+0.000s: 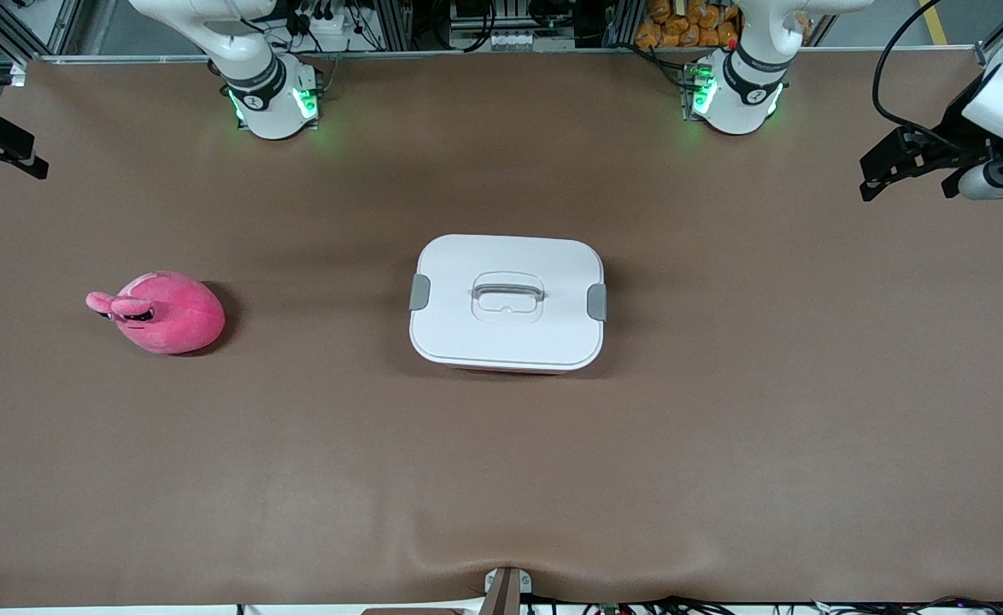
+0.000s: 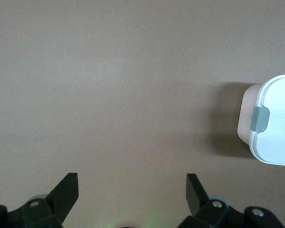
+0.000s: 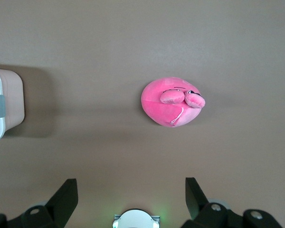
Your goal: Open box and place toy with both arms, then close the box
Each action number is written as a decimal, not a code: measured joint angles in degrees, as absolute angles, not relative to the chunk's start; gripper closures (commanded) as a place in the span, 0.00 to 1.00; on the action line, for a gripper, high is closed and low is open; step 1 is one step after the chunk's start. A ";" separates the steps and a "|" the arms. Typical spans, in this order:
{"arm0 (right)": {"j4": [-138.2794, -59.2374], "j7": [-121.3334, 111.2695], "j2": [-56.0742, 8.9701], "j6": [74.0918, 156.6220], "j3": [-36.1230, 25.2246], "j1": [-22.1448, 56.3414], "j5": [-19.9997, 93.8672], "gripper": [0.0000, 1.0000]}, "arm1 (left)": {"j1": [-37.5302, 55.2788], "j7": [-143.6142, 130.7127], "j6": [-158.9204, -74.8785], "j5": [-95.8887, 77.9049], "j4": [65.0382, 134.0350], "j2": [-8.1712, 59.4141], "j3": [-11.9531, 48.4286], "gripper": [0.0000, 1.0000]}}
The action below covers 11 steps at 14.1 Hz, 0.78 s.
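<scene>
one box (image 1: 507,303), lid on and both grey clips down, sits mid-table. one toy (image 1: 160,313) lies toward the right arm's end. two grippers, left gripper (image 2: 131,190) and right gripper (image 3: 131,191), hang above bare table, fingers spread, holding nothing.

The front view looks down from high above the desk (image 1: 501,478), facing the two arm bases along its top edge, and takes in nearly the whole brown surface from well back. Each wrist camera sits just above its own jaws and looks straight down past them at the desk from well above it. The left wrist view catches one end of the box (image 2: 270,126), off to the side of the left jaws. The right wrist view catches the opposite end of the box (image 3: 7,102) and the toy (image 3: 171,102), ahead of the right jaws. All three views share the box (image 1: 507,301); the front view and the right wrist view share the toy (image 1: 164,312).
</scene>
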State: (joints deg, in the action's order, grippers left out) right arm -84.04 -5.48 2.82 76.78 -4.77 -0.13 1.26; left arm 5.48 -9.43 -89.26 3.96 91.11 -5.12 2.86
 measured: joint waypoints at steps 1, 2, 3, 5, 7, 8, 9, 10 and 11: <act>-84.04 -5.48 2.82 76.78 -4.77 -0.14 1.26 0.00 | 5.47 -9.43 -89.22 3.96 91.11 -5.11 2.86 0.00; -84.04 -5.48 2.81 76.78 -4.77 -0.15 1.25 0.00 | 5.46 -9.43 -89.14 3.96 91.11 -5.11 2.86 0.00; -84.04 -5.48 2.81 76.78 -4.78 -0.15 1.24 0.00 | 5.44 -9.43 -89.10 3.96 91.11 -5.08 2.84 0.00; -84.04 -5.48 2.81 76.78 -4.79 -0.15 1.24 0.00 | 5.39 -9.43 -89.05 3.96 91.11 -4.86 2.78 0.00; -84.04 -5.48 2.80 76.77 -4.80 -0.16 1.24 0.00 | 5.35 -9.66 -89.05 3.96 91.11 -4.49 2.76 0.00; -84.05 -5.48 2.75 76.77 -4.81 -0.17 1.24 0.00 | 5.35 -10.25 -89.05 3.96 91.10 -4.24 2.77 0.00; -84.06 -5.48 2.66 76.77 -4.81 -0.17 1.24 0.00 | 5.36 -10.58 -89.06 3.96 91.06 -3.92 2.78 0.00; -84.07 -5.48 2.58 76.77 -4.81 -0.17 1.24 0.00 | 5.36 -10.82 -89.06 3.96 90.82 -3.56 2.79 0.00; -84.07 -5.48 2.53 76.77 -4.81 -0.17 1.24 0.00 | 5.36 -10.97 -89.06 3.96 90.53 -3.24 2.79 0.00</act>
